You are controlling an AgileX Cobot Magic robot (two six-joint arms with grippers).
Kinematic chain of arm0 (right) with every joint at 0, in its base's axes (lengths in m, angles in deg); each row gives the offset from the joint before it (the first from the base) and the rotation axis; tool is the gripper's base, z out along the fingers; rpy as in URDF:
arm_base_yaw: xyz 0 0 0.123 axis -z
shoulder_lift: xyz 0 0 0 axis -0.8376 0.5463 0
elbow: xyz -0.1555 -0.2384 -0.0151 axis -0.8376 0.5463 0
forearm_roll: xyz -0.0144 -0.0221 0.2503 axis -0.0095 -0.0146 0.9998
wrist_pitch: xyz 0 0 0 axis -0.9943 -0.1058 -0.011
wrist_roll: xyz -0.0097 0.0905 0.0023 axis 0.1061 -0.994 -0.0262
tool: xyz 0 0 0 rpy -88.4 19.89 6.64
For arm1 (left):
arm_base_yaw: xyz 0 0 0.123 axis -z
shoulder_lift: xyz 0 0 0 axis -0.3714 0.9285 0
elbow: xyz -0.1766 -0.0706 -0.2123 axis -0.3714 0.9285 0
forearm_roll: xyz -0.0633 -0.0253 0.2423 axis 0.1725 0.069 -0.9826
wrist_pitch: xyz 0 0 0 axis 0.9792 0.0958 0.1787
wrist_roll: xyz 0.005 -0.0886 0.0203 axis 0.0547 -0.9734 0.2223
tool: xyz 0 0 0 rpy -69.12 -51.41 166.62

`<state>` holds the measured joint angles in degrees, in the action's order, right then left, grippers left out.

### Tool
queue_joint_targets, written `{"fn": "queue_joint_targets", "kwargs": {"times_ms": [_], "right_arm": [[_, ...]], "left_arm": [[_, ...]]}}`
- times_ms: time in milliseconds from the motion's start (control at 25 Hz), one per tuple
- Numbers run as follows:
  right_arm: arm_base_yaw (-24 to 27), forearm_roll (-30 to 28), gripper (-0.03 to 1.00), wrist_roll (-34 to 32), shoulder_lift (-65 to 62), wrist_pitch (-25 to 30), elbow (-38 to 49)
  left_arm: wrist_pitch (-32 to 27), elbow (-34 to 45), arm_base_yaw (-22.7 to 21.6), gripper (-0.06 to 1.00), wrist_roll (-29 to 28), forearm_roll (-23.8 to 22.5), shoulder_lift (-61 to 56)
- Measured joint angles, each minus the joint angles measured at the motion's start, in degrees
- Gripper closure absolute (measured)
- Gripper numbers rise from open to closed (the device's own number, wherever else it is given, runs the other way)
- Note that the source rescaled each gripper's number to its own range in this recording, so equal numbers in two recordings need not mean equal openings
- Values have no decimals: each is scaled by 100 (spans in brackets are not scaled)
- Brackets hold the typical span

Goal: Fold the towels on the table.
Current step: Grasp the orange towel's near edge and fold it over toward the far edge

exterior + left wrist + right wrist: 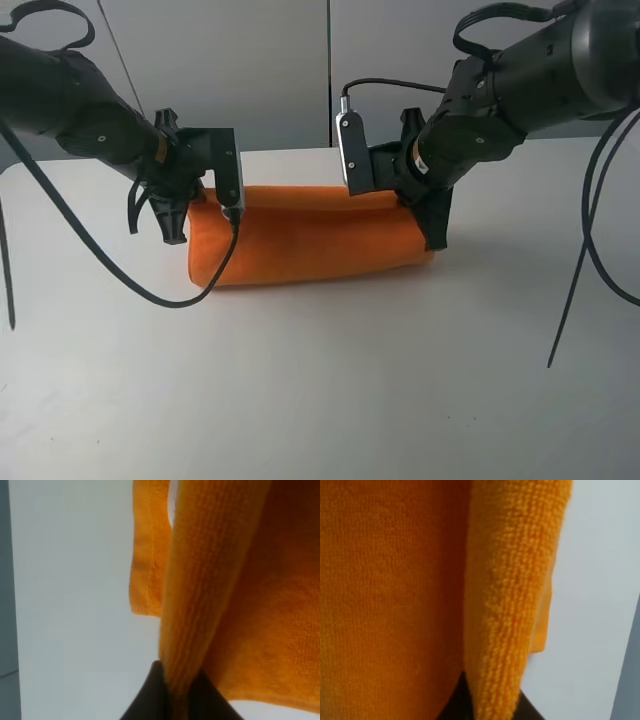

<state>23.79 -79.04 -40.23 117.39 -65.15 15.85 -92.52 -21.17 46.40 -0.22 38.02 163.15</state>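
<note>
The bright orange towel point(310, 240) lies doubled over in a long band across the middle of the white table point(320, 400). Its upper layer is held up at both ends. My left gripper point(183, 225) is shut on the towel's left end. In the left wrist view, black fingers point(150, 697) pinch a fold of the towel point(200, 580), and a stitched edge hangs beyond it over the table point(75, 605). My right gripper point(435, 220) is shut on the right end. The right wrist view shows dark fingers point(454, 702) clamping the fuzzy towel point(395, 580) edge.
Black cables point(195, 295) point(585, 270) loop down from the left arm and the right arm, close to the tabletop. The table's far edge and grey wall panels point(250, 70) lie just behind the towel.
</note>
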Motion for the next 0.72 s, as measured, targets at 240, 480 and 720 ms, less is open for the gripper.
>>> {"fn": "queue_joint_targets", "kwargs": {"times_ms": [240,480,720], "right_arm": [[123,-73,97,-12,333,-317,0],[134,-135,97,-32,601,-407,0],[170,-150,97,-44,700,-420,0]], "left_arm": [[312,-160,-175,94,-383,-195,329],[792,-160,-279,94,-438,-359,459],[1140,-160,-284,94,-438,-418,727]]}}
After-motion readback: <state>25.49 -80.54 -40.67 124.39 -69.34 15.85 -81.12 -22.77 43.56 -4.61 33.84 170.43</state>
